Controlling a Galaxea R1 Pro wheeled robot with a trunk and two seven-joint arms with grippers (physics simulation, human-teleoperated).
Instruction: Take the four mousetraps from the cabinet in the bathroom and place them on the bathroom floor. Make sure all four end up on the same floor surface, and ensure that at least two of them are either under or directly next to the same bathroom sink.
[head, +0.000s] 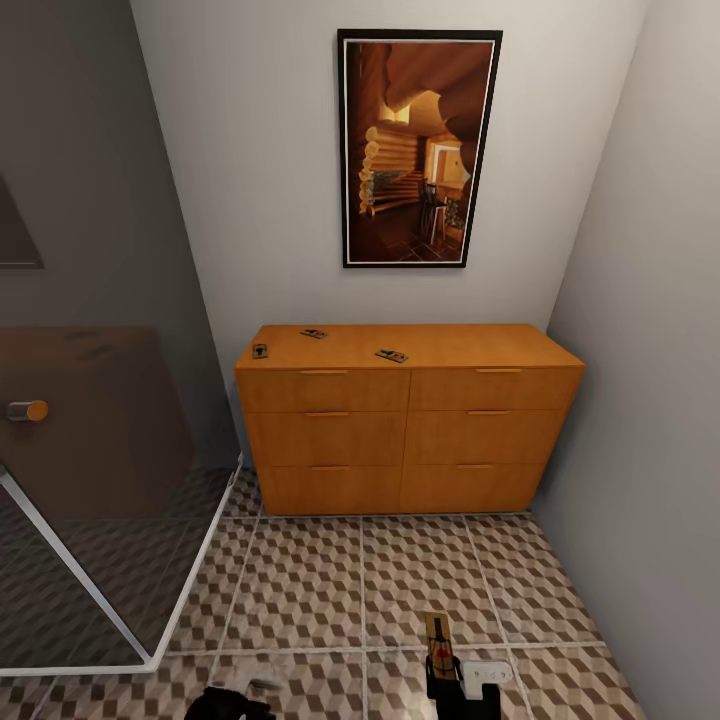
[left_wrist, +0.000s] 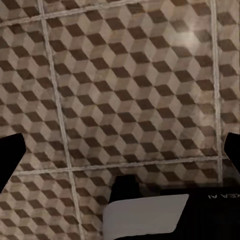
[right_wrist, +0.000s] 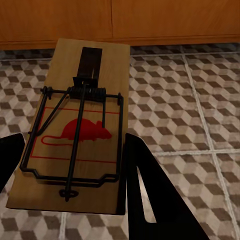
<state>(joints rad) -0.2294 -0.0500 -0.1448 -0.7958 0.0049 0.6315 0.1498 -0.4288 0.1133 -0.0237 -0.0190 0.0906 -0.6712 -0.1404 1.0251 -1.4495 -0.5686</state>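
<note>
The orange-brown cabinet stands against the back wall with all drawers shut. Three mousetraps lie on its flat top: one at the back left, one by the left edge and one nearer the middle. My right gripper is shut on another mousetrap, a tan board with a red mouse mark, held over the bathroom floor in front of the cabinet. My left gripper is open and empty above the cube-patterned tiles.
A glass shower screen with a round handle closes off the left side. A grey wall runs along the right. A framed picture hangs above the cabinet. Open tiles lie between me and the drawers.
</note>
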